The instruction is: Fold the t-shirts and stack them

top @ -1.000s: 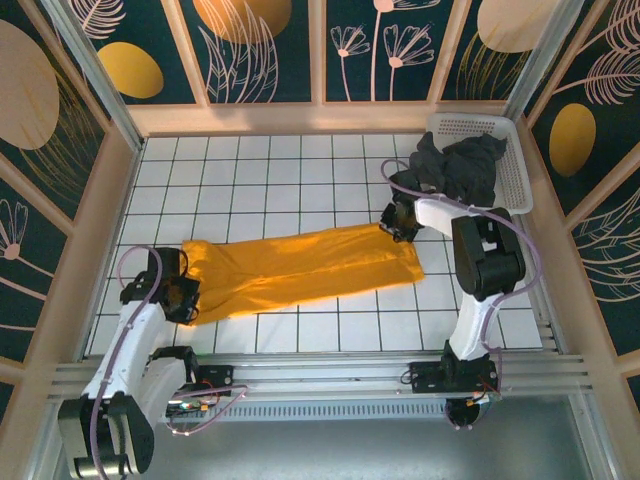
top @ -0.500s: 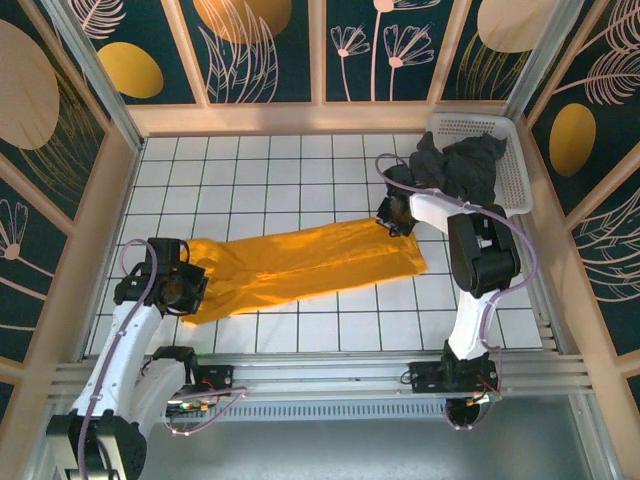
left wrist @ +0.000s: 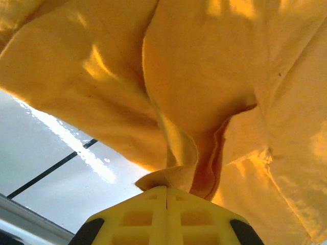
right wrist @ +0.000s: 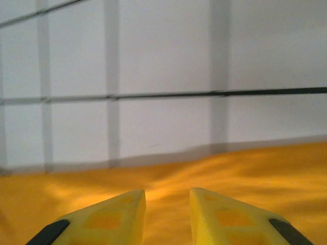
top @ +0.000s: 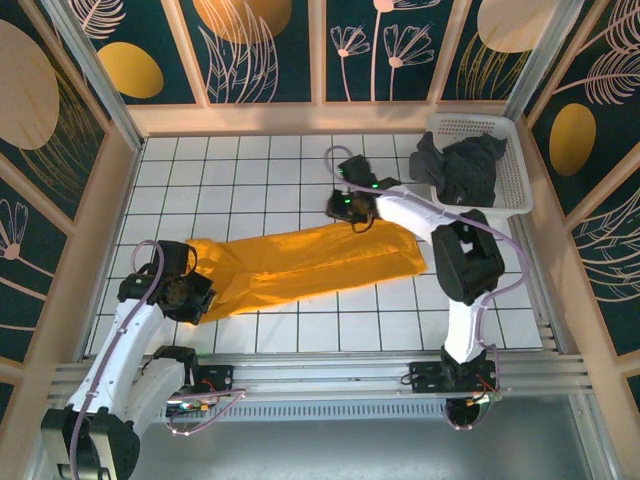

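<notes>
Tension explains the pose: the orange t-shirt (top: pixel 300 265) lies stretched along the tiled counter (top: pixel 250 170), its left end clenched in the left pincer (top: pixel 185 295). The right pincer (top: pixel 338 210) hovers at its far edge, parted and empty, probably seeking a hold. The grey t-shirt (top: pixel 465 165) waits in the basket (top: pixel 515 170).

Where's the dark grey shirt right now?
In the top view, the dark grey shirt is bunched in the white basket at the table's far right corner, spilling over its left edge, apart from the orange shirt.

Bright, even light; glare streaks the white tiles (left wrist: pixel 92 163), and the right wrist view is blurred.
</notes>
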`<control>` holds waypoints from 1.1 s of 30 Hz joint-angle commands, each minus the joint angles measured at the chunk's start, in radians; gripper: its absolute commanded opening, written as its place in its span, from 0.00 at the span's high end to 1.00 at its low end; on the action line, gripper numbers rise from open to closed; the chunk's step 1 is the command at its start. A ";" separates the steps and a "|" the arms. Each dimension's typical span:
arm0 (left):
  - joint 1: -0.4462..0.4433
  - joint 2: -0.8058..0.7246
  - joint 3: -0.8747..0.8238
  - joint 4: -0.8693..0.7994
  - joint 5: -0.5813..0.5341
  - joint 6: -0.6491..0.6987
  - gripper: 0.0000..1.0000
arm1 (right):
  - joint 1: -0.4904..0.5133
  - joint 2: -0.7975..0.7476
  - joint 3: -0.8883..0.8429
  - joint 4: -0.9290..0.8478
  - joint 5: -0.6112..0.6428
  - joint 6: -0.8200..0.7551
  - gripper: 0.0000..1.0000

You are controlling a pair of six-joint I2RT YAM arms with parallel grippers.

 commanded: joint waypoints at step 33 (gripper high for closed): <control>-0.006 0.460 0.140 0.538 0.012 -0.023 1.00 | 0.008 0.417 0.539 0.040 -0.132 0.212 0.60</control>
